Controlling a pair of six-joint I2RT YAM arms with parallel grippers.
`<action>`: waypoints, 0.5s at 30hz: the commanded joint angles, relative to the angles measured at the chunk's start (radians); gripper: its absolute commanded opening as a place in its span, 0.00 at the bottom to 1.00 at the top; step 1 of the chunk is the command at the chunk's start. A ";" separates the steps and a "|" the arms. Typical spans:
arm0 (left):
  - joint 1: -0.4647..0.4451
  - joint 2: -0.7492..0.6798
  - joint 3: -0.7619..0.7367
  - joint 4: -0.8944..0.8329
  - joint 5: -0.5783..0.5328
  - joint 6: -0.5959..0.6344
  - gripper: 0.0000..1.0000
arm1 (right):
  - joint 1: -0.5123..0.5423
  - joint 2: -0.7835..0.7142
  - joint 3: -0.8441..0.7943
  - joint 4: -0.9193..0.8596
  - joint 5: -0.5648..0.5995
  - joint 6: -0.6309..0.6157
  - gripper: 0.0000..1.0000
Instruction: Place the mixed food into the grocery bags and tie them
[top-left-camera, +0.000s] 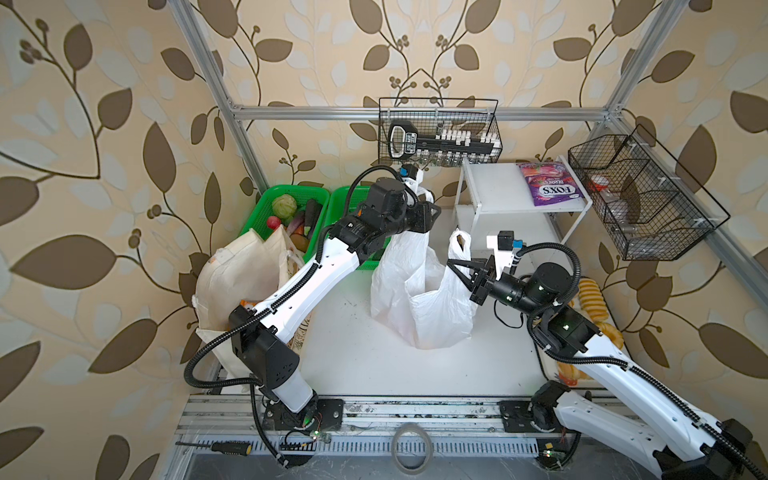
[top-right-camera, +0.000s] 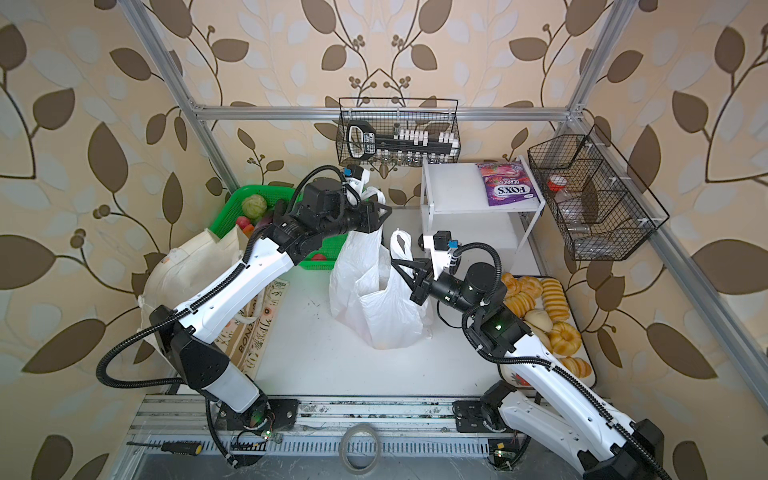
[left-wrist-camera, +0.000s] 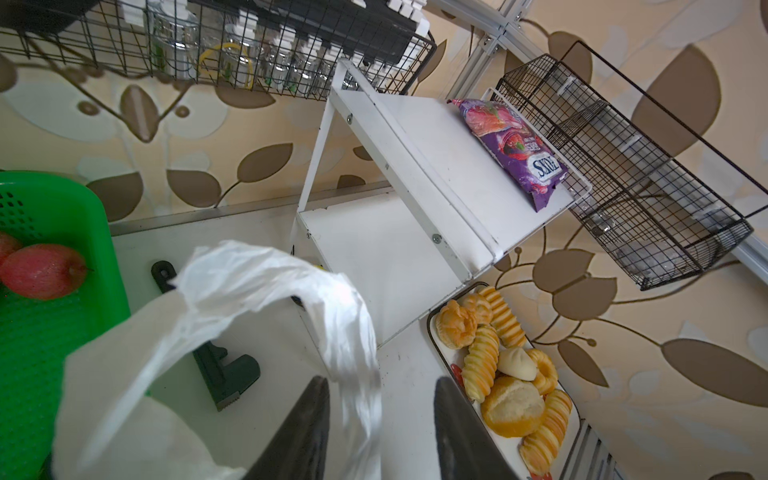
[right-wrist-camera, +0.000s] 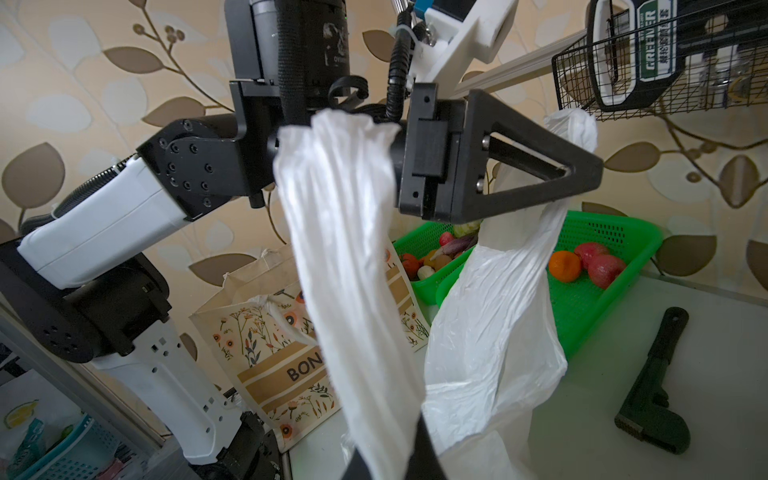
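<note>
Grocery-packing rig, seen from overhead and wrist cams: a white plastic bag (top-left-camera: 419, 299) is shown standing at ctr of the counter (top-left-camera: 353, 353), its two loop handles drawn upward. The near handle is pinched by the right hand (top-left-camera: 452, 262), whose fingers are pressed together on the strip, w/ the loop's top poking up just above the grip. The far handle is threaded btwn the fingers of the left hand (left-wrist-camera: 380, 384), which are spread apart; the strip is seen lying against one finger w/ a gap to the other. In both top views the left hand is placed over the bag's far edge and the right hand at the bag's right, w/ the bag's mouth spread btwn them.

A cream cloth tote (top-left-camera: 241, 270) is propped at the counter's left edge, partly hidden by the left arm (top-left-camera: 307, 282); its contents cannot be made out. A purple FOX'S packet (top-left-camera: 548, 187) is shown flat on top of a white shelf (top-left-camera: 490, 187), well apart from both hands. Red apples (right-wrist-camera: 604, 270) and an orange (right-wrist-camera: 564, 266) are seen in a green basket (right-wrist-camera: 590, 299) just behind the bag; a cabbage (top-left-camera: 284, 204) and other veg are held in a second basket (top-left-camera: 258, 210) beside it. Bread rolls (top-right-camera: 552, 295) are piled by the right arm (top-left-camera: 623, 374); a dark green wrench (right-wrist-camera: 652, 390) is seen on the counter near the bag.
</note>
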 joint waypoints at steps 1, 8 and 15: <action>0.014 -0.004 0.038 0.051 0.018 -0.006 0.38 | -0.002 -0.018 -0.009 0.024 -0.004 -0.015 0.00; 0.014 0.016 0.054 0.020 -0.021 -0.003 0.38 | -0.001 -0.018 -0.009 0.025 -0.007 -0.016 0.00; 0.014 0.036 0.067 0.002 -0.017 0.007 0.33 | -0.002 -0.020 -0.009 0.030 -0.008 -0.018 0.00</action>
